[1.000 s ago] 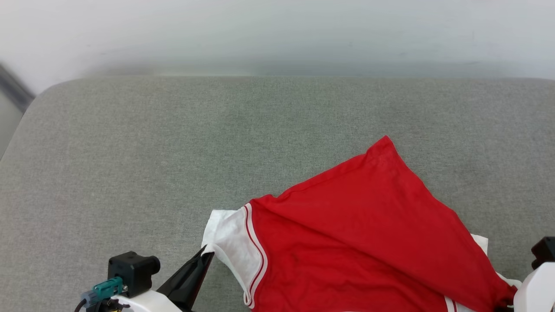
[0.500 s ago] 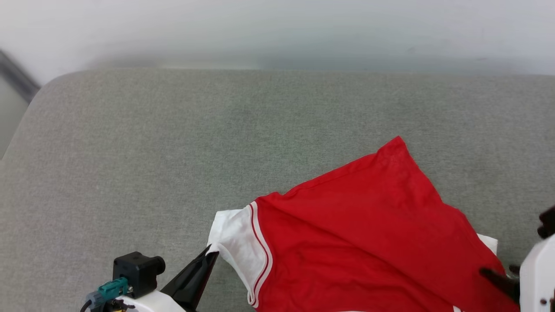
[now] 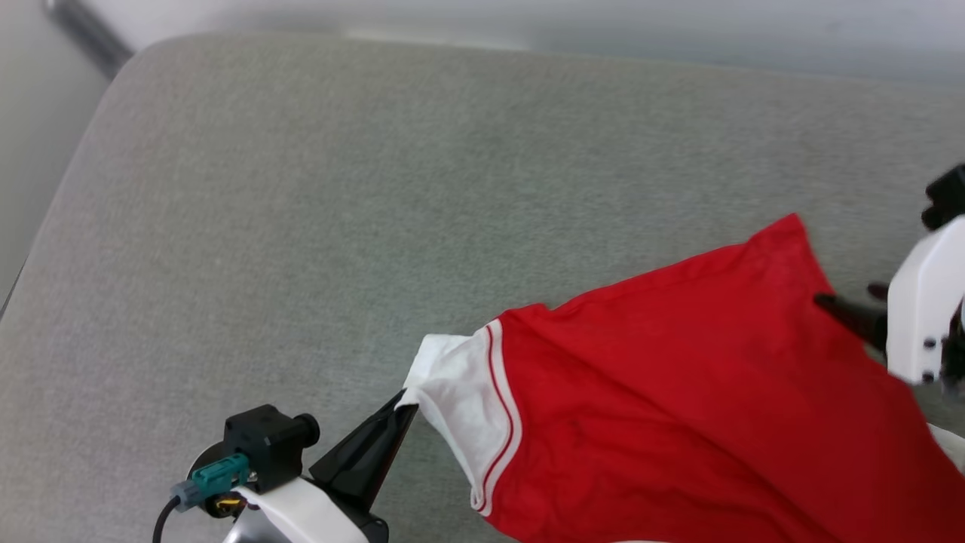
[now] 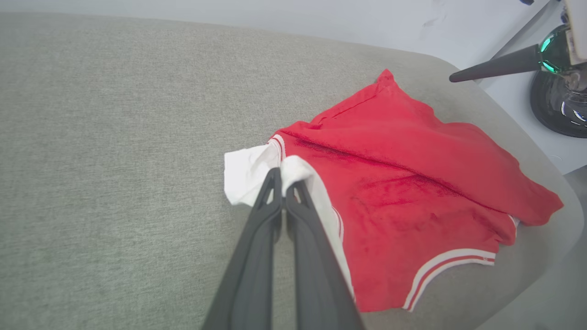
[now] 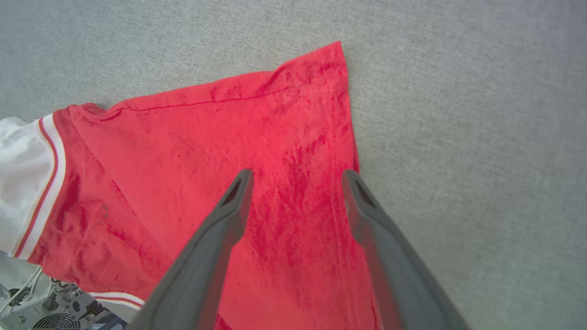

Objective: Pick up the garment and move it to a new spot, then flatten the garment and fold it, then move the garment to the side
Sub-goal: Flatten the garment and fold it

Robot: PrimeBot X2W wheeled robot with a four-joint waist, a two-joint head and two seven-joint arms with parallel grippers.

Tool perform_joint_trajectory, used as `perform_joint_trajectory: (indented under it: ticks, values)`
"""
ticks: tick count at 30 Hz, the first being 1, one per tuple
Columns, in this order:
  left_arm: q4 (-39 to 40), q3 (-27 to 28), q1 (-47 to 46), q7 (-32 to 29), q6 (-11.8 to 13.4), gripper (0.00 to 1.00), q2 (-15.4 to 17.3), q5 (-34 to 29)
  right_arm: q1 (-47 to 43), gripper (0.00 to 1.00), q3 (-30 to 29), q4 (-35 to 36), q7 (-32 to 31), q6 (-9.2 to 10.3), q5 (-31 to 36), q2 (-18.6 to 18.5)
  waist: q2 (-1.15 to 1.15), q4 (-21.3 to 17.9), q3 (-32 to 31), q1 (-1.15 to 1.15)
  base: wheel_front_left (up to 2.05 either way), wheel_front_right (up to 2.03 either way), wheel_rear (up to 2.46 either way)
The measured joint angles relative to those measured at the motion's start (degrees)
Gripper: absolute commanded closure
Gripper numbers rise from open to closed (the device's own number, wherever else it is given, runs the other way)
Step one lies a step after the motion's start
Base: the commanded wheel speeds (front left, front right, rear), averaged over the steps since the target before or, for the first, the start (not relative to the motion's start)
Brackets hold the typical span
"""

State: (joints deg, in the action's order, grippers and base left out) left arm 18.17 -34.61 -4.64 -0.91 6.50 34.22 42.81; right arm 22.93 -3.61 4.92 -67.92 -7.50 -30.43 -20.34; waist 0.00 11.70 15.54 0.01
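The garment (image 3: 678, 392) is a red shirt with a white sleeve and red-and-white striped trim, lying rumpled on the grey fabric surface (image 3: 301, 226). My left gripper (image 3: 407, 400) is shut on the edge of the white sleeve (image 4: 247, 169) at the garment's left end. The left wrist view shows its fingers (image 4: 275, 197) pressed together with white cloth pinched at their tips. My right gripper (image 5: 297, 176) stands open just above the red cloth near its far corner (image 5: 337, 50), nothing between its fingers. In the head view it sits at the right edge (image 3: 852, 302). No lettering shows.
The grey surface has a rounded far-left corner (image 3: 121, 68) and a pale wall behind it. Its right edge (image 4: 557, 247) lies close to the garment. Open grey fabric stretches left of and beyond the garment. Robot base parts and cables (image 5: 46, 311) show under the near edge.
The head camera has shifted. My right gripper has opened, let go of the garment's near right corner and moved up over the red cloth towards its far corner. The left gripper still pinches the sleeve.
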Motion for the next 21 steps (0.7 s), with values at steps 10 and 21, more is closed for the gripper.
perform_joint_trajectory:
  ticks: [10,21]
  values:
    - [-1.26,-2.27,-3.67,0.59,-2.45,1.00,-2.87,-0.90,11.68,0.00,4.48,-12.85,0.42,0.00,6.26,-3.02,0.00,6.53,6.39,0.00,0.00,0.00,0.00]
    - [-3.26,-3.38,-5.01,1.18,-3.26,1.00,-4.34,-1.20,13.07,0.55,6.28,-19.33,0.81,0.00,7.81,-5.70,0.00,11.23,9.68,-0.01,0.00,0.00,0.00]
